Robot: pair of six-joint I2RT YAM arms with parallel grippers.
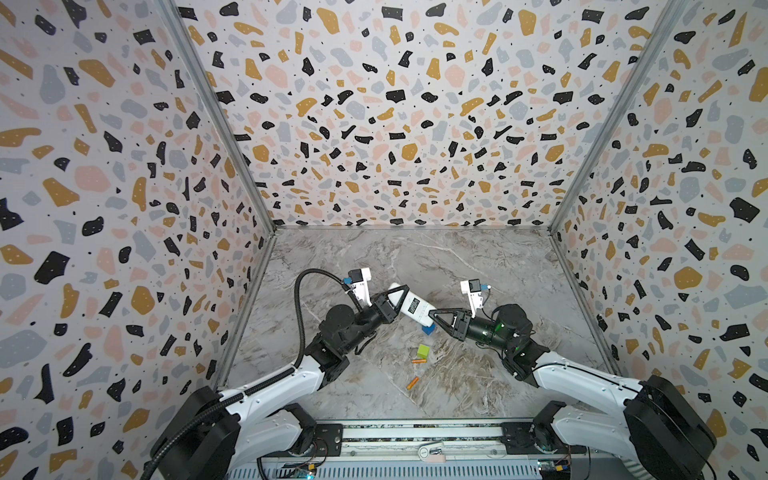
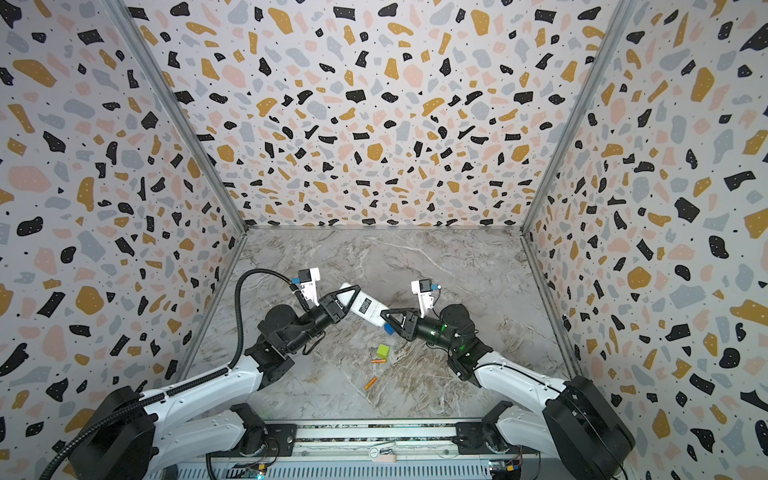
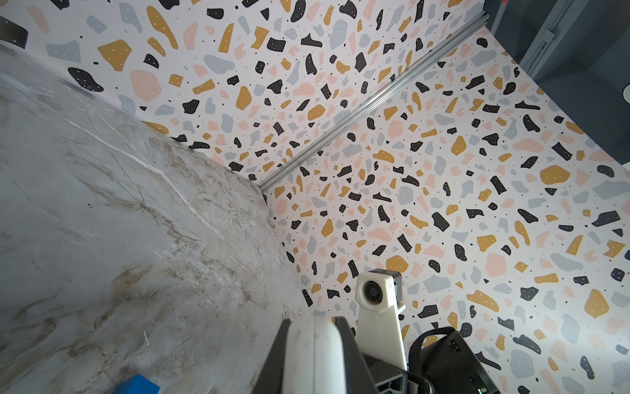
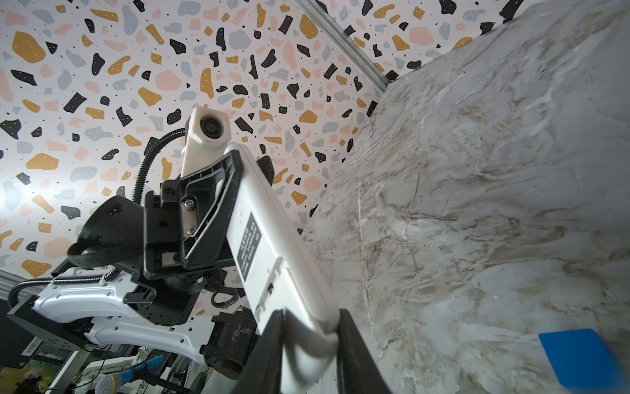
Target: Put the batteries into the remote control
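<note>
The left jaws are clamping the far end of the remote control and the right jaws are gripping its near end, holding it white back up above the table. The batteries are lying loose on the table (one just beside the green cube).

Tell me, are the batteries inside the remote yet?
Out: both orange batteries lie loose on the table, apart from the remote.

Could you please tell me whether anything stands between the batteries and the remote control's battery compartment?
Yes: the back cover looks closed on the remote control, that end clamped in the right gripper; the batteries lie on the table.
</note>
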